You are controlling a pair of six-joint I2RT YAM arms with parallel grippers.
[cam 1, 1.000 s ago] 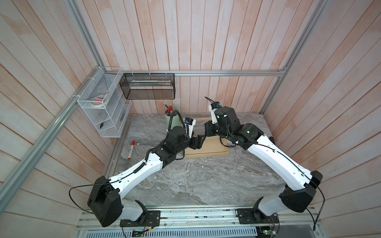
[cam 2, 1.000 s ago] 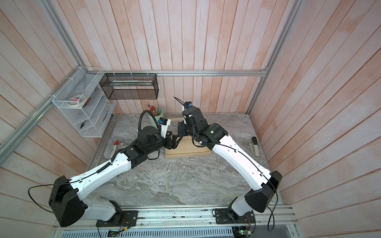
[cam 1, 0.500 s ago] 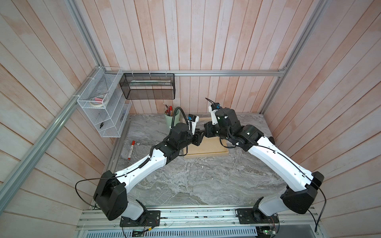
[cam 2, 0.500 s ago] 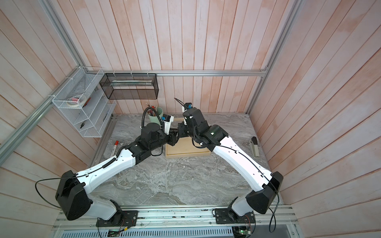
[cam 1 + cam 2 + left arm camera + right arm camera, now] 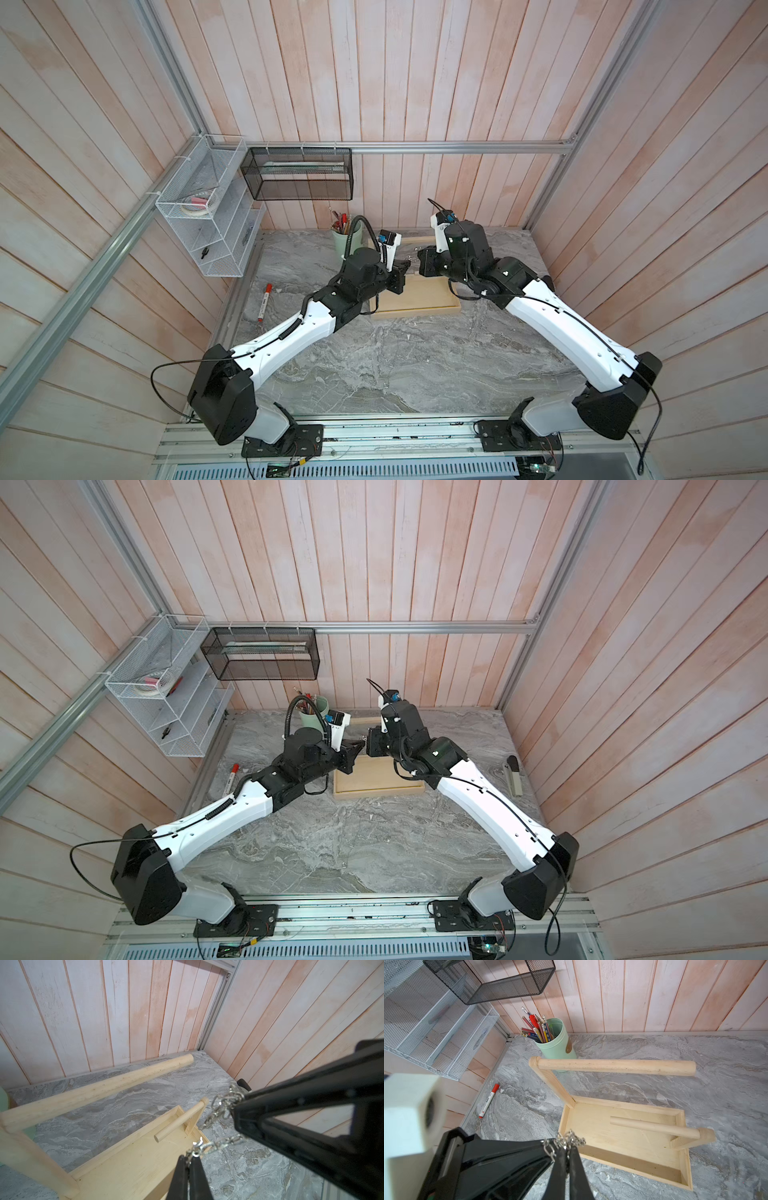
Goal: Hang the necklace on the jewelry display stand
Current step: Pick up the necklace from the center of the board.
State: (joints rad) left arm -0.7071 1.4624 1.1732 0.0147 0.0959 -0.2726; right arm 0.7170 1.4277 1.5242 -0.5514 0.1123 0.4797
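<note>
Left tool [image 5: 188, 1160] newly on one necklace [image 5: 219, 1143]

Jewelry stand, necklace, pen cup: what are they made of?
The jewelry display stand looks like pale unfinished wood: visible grain, matte, no varnish sheen. The necklace looks like metal: shiny silvery chain links, alloy unclear. The pen cup is probably plastic: smooth, matte, uniform mint green.

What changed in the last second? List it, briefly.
The left gripper moved in toward the right gripper and closed from open onto the necklace. The right gripper stayed shut on the necklace; the jewelry display stand, pen cup and marker did not move.
</note>
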